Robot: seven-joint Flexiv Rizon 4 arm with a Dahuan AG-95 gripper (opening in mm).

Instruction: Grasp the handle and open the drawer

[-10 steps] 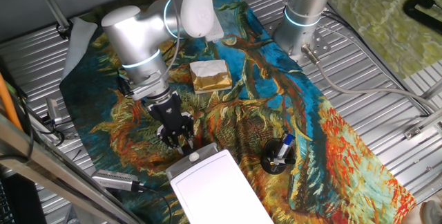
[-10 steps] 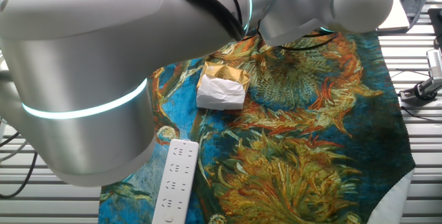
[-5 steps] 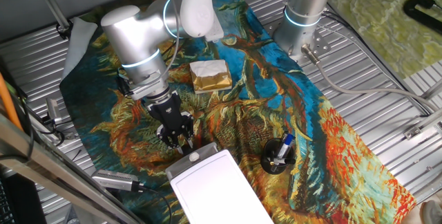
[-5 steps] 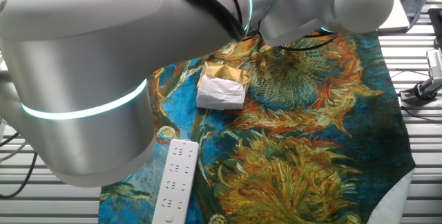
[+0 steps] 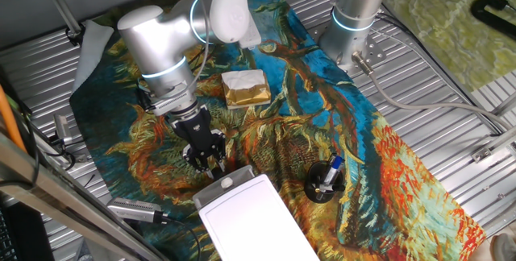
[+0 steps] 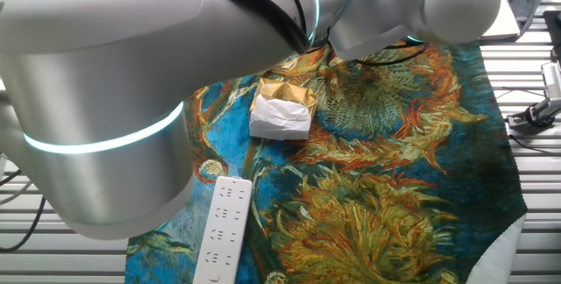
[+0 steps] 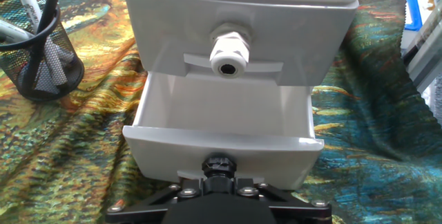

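Nearest the hand camera, the jaws of the gripper [image 7: 219,182] are gripping the handle [image 7: 219,164] of the lower drawer [image 7: 222,124], which is already standing well out beneath the closed upper one, so the opening is looking largely done

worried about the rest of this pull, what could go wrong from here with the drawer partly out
The lower white drawer is already pulled out some way with the black gripper at its front; pulling further might slide it right out of the white box.

The box sits on loose patterned cloth, so it may drag instead of the drawer sliding.

The black mesh pen holder stands close beside the box and could be knocked.
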